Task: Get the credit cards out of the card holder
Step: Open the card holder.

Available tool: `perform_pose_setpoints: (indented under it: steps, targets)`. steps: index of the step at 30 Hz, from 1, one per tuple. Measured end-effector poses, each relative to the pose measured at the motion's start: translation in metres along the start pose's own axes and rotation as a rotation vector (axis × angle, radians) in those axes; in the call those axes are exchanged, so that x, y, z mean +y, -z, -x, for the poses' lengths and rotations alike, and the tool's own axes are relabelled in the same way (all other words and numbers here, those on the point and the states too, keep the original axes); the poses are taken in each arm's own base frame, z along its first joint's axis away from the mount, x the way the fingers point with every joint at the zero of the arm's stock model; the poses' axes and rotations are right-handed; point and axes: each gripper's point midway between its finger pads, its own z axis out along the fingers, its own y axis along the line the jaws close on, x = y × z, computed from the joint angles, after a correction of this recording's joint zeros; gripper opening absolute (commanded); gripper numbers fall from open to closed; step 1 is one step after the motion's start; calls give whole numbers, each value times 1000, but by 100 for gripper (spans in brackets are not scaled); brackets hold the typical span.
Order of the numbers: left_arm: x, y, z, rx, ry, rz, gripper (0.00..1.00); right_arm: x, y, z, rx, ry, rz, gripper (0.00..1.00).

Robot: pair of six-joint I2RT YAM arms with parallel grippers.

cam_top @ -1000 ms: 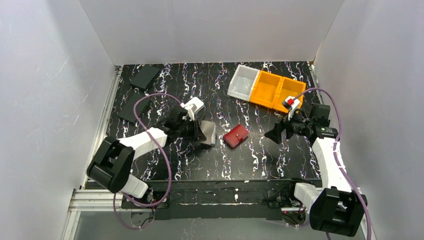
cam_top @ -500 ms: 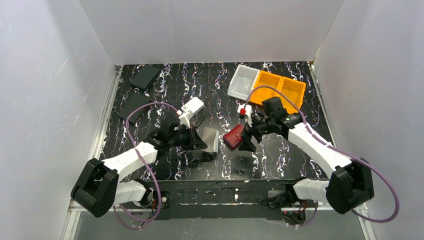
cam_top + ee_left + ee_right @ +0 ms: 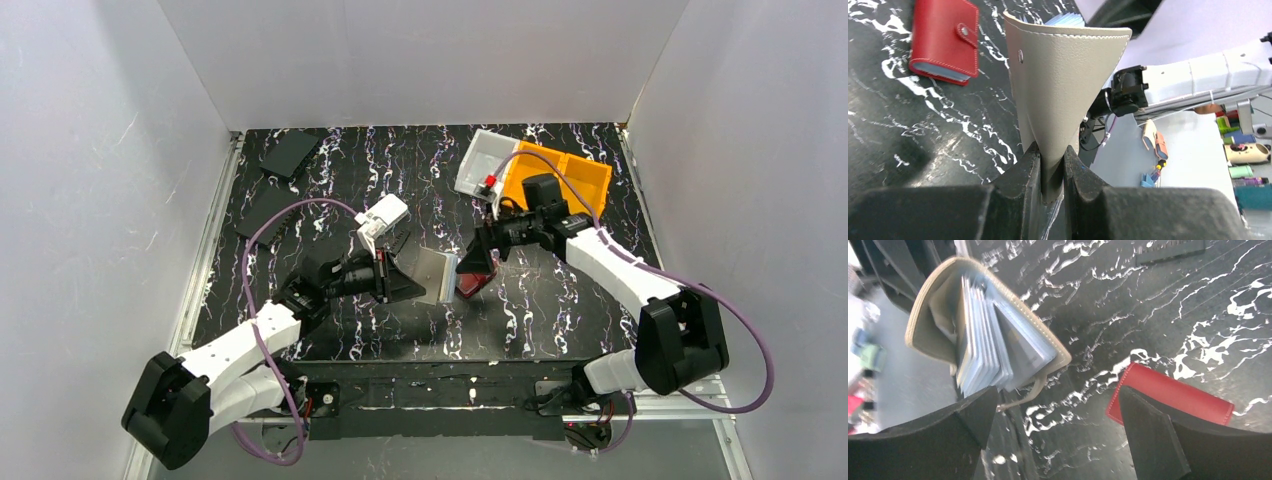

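From above: near the desk's (image 3: 560, 310) centre, the left gripper (image 3: 413, 285) clenches the card holder (image 3: 437, 276) upright, with the right gripper (image 3: 478, 262) close beside. Left wrist: fingers (image 3: 1018, 175) pinch its fold. Right wrist: jaws spread, facing fanned sleeves (image 3: 985, 335); the credit cards can't be made out. The next move is probably pinching one card's edge.

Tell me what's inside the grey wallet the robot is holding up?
Inside the card holder, clamped in the left gripper, a fan of pale silvery-blue sleeves shows. Any cards tucked between them are covered, so I can't tell colours or count.
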Motion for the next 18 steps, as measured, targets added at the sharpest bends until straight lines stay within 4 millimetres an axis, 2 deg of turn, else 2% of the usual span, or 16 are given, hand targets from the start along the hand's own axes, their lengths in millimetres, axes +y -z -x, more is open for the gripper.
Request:
perform_pose_setpoints:
  steps: [4,7,18]
  targets:
    - [-10,-2,-4,7,-23,-51,0,5,4,-1,-95,-125,70,100]
    - [-15,-4,-6,19,-29,-75,0,16,3,-4,-116,-184,136,100]
    - [-30,-7,-2,14,-68,-157,0,43,16,16,-181,-154,272,100]
